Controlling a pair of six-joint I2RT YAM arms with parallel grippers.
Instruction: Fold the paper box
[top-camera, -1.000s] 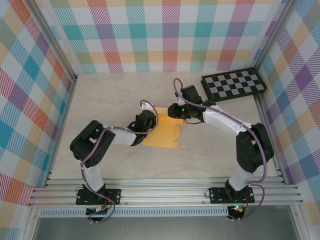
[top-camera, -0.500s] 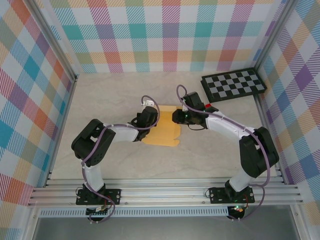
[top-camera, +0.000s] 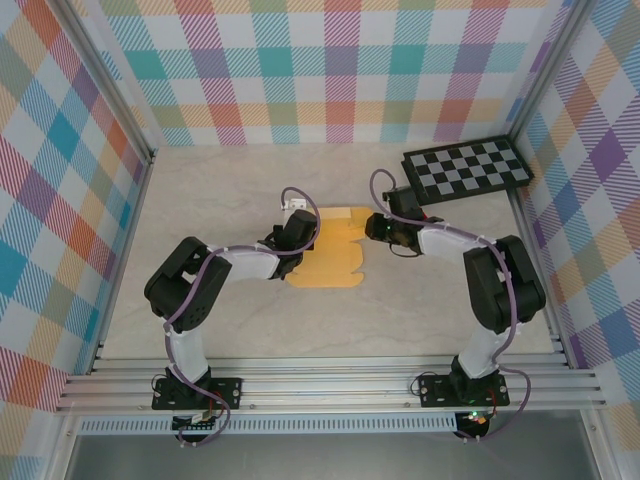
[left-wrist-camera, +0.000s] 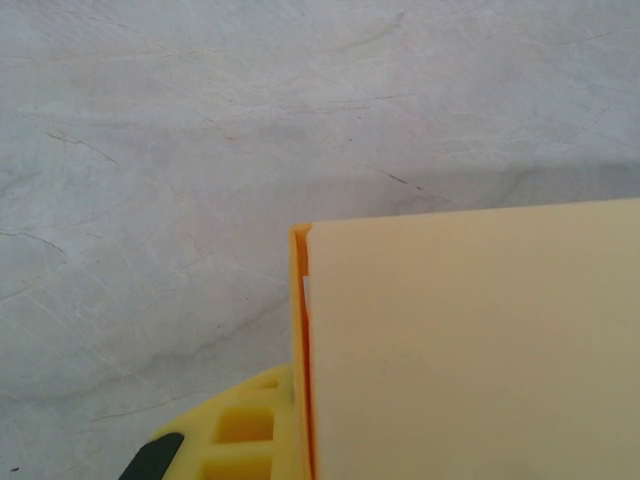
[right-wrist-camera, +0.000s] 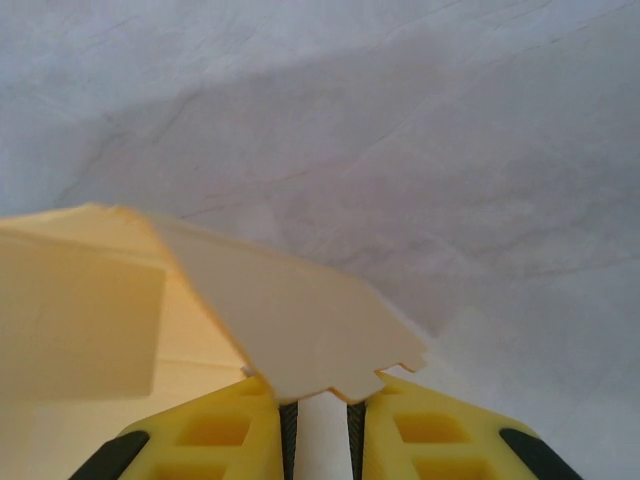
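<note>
The paper box (top-camera: 325, 258) lies as a mostly flat sheet on the table (top-camera: 220, 190), squarely between the two arms. Its long axis appears to run from the near side to the far side, and its scalloped edge faces right.

The left gripper (top-camera: 300, 232) sits at the box's far left corner. The right gripper (top-camera: 374, 228) sits at the box's far right edge, so each arm has its own side within reach. The checkerboard (top-camera: 465, 168) lies well beyond the box's far right corner, out of the way.

In the right wrist view a pale flap (right-wrist-camera: 300, 320) of the box stands up off the table. It slopes down to the two yellow fingers (right-wrist-camera: 210, 435), and its notched end rests right at the narrow slit between them. The jaws are nearly together, but the view does not show whether they pinch the flap.

In the left wrist view a panel of the box covers the lower right. Its orange folded edge runs straight toward the camera, touching one yellow finger (left-wrist-camera: 245, 430). The other finger is hidden, so it cannot be told whether the left jaws are clamped.

The coming fold likely turns on the raised flap. It lies directly ahead of the right gripper, which is the nearer tool, and it would swing leftward over the sheet while the left gripper steadies the opposite side.
</note>
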